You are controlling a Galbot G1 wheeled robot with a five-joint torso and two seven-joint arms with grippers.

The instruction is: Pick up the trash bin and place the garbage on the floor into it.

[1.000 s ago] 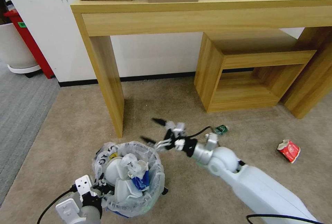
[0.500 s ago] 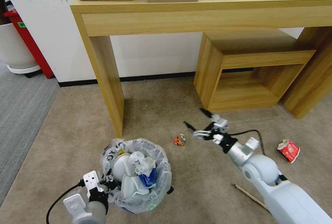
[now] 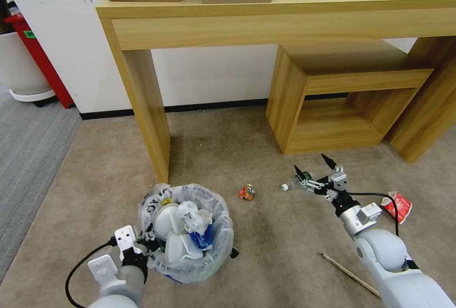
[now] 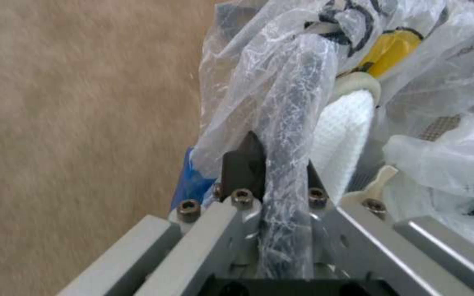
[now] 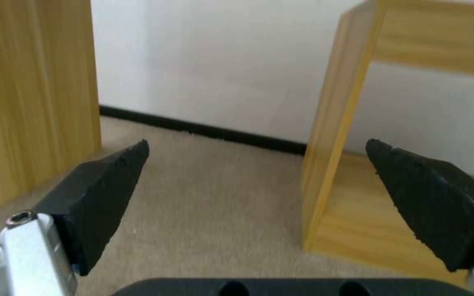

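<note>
Left gripper (image 3: 142,247) clamped tight on the bagged rim of the trash bin (image 3: 214,251), just in front of it on the carpet (image 3: 95,175); rim pinched between the fingers (image 4: 242,164). Bin heaped with white wrappers. Red packet (image 3: 246,192) between the two grippers. Right gripper (image 3: 313,165) spread wide over a small green bottle (image 3: 308,175), with a white cap (image 3: 284,187) just left of it, red cup (image 3: 398,206) to its right, wooden stick (image 3: 349,273) in front.
</note>
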